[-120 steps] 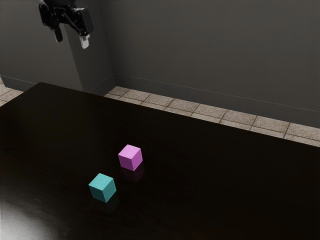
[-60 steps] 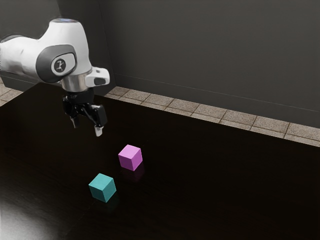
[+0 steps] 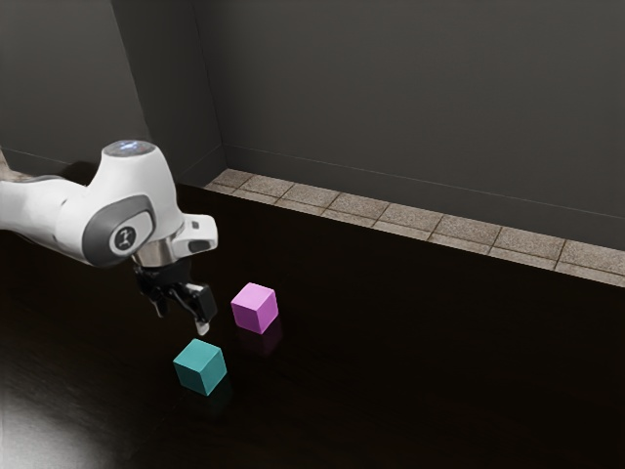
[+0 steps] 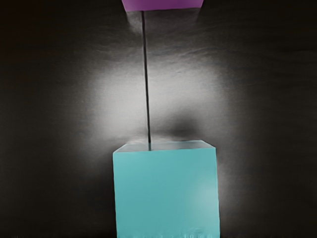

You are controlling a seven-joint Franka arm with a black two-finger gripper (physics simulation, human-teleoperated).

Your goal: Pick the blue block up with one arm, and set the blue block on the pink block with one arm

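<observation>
On the table (image 3: pixel 439 371), the blue block (image 3: pixel 200 366), a teal cube, sits nearer than the pink block (image 3: pixel 255 307), toward the exterior view's left. The gripper (image 3: pixel 181 313), fingers spread and empty, has dropped to just above it.

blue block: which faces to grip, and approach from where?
Come straight down from above and close on two opposite vertical side faces of the blue block. It sits flat on the table, top face up, its sides flat and parallel. It stands apart from the pink block, so every side looks free. The gripper hangs open just above it, which probably suits that approach.
</observation>
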